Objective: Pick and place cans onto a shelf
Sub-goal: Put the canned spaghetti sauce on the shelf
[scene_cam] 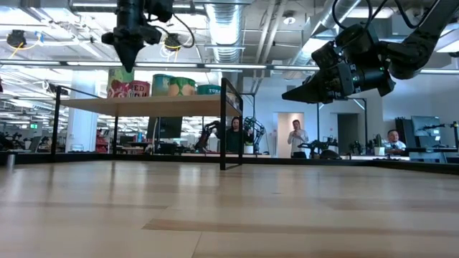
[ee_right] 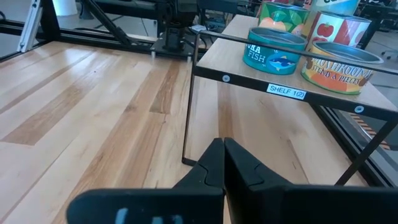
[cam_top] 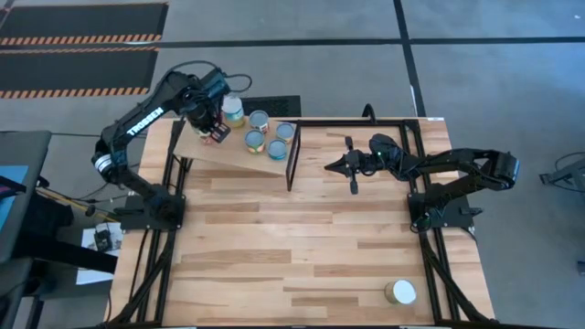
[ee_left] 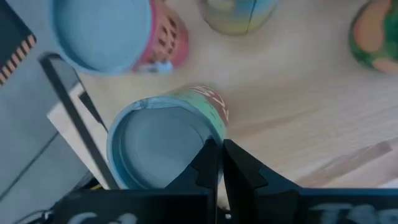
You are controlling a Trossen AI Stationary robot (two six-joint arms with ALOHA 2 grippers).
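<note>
The shelf [cam_top: 224,153] stands at the table's far left and bears several cans [cam_top: 259,120]. My left gripper [cam_top: 212,126] is shut and points down over the shelf's far left corner. In the left wrist view its tips [ee_left: 217,163] stand at the rim of a can with a silvery top and a red and green label [ee_left: 155,146]. My right gripper [cam_top: 331,167] is shut and empty in the air right of the shelf, pointing at it [ee_right: 219,155]. A wider can with a cream top [cam_top: 399,292] stands upright on the tabletop at the near right. My left gripper's shut fingers come from above, pointing down, at the rim [ee_left: 199,134] of the silvery-topped can standing on the shelf. I cannot tell whether they touch it.
The shelf's black frame posts [cam_top: 293,151] rise at its right edge, between the cans and my right gripper. In the right wrist view the shelf's front edge bears a label [ee_right: 286,91]. People stand in the room beyond the table [scene_cam: 295,136].
</note>
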